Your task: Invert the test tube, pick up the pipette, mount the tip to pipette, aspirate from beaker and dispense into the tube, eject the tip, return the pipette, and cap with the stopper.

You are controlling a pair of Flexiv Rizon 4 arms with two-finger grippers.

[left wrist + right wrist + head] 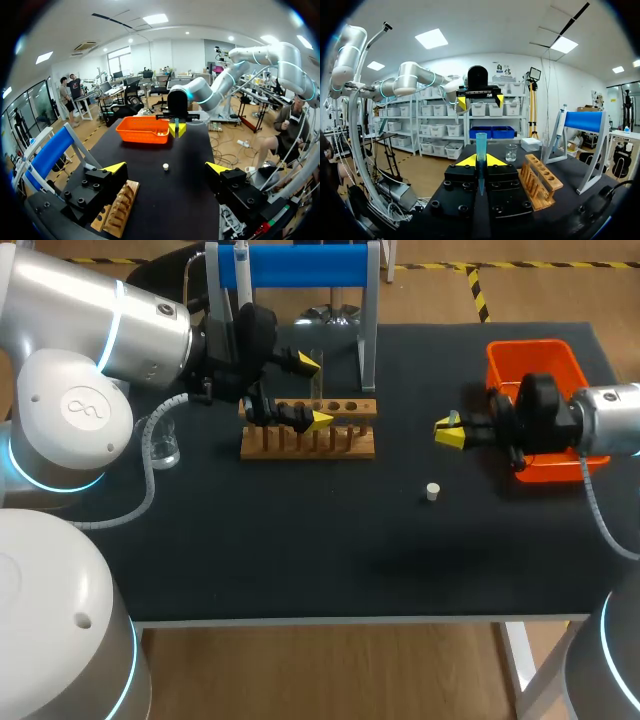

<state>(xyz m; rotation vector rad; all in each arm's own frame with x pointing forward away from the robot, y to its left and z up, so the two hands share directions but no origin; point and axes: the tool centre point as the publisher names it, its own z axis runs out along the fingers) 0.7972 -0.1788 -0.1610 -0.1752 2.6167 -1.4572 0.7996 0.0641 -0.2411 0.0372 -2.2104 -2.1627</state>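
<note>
At the right-centre of the black table, your right gripper is clamped on a translucent teal tapered plastic tube, with both yellow tips pressing it from two sides. That reads as the pipette tip. It's held off the table just beside the orange plastic bin, well apart from the wooden test tube rack with a row of holes. The left gripper hangs over the rack with its jaws spread wide, holding nothing and facing the right one. The step looks like picking up the pipette to mount the tip, early in the task. The small white stopper lies on the table between the grippers, the clear glass beaker stands on the far side of the rack from the tip, and the blue-topped pipette stand is behind the rack. To do it well, keep the grip firm on the tip body, since the taper is probably slippery. Move the wrist slowly and keep the tip clear of the bin wall. If you hand over, centre the tip between the left fingers before closing, and release the right only once the left has it from both sides. Don't knock the stopper.
</note>
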